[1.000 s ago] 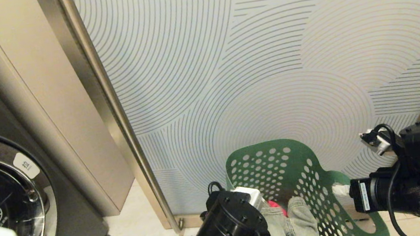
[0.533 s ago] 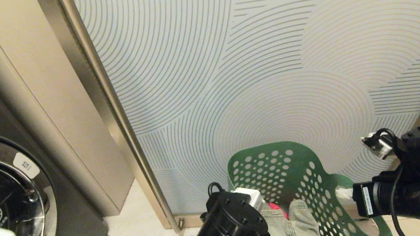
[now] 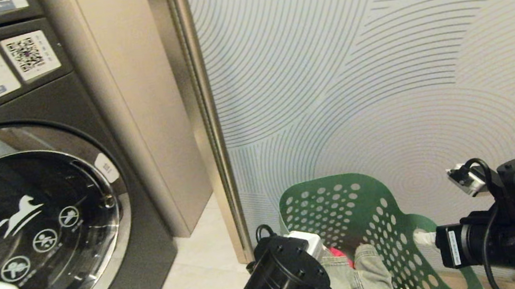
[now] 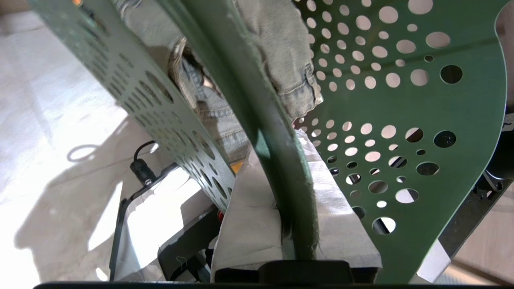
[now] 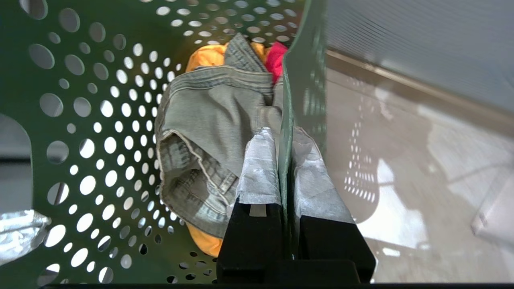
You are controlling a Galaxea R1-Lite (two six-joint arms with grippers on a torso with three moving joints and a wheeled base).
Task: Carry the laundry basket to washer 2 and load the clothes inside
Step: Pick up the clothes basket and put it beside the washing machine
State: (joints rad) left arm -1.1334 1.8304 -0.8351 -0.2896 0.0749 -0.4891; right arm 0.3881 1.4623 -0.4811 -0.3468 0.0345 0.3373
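We are swinging left, and a grey front-load washer (image 3: 37, 213) is filling more of the head view.
Our left gripper (image 4: 295, 224) and right gripper (image 5: 286, 168) are each pinching the laundry basket (image 3: 345, 202) rim, keeping it lifted; the clothes (image 5: 213, 132), denim over orange and red, are lying inside.

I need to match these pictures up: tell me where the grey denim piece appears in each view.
Head view: grey denim piece at the bottom edge, inside the laundry basket.
Left wrist view: near the top centre, partly behind the basket rim.
Right wrist view: centre left, over yellow-orange cloth.
Shared landmark: the basket's perforated green wall.
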